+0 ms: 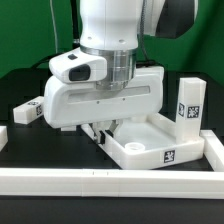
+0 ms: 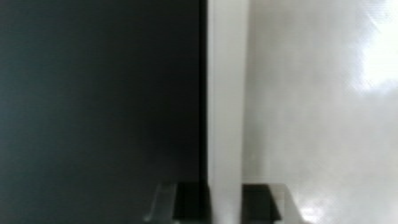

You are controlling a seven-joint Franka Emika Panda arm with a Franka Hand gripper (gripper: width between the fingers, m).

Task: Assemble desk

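Note:
The white desk top (image 1: 150, 147) lies rim-up at the front of the black table, with a tag on its front wall. My gripper (image 1: 103, 135) is down at the exterior view's left edge of the top. In the wrist view the top's raised rim (image 2: 226, 100) runs straight between my two dark fingers (image 2: 183, 203), which press on it from both sides; my gripper (image 2: 224, 203) is shut on that rim. One square white leg (image 1: 188, 104) stands upright by the top's front right corner. I cannot tell if it sits in a socket. Another leg (image 1: 26, 112) lies at the exterior view's left.
The long white rail (image 1: 110, 182) runs along the table's front edge, right in front of the desk top. A small white piece (image 1: 3, 137) shows at the exterior view's far left edge. The arm's white hand body (image 1: 105, 95) hides the table behind it.

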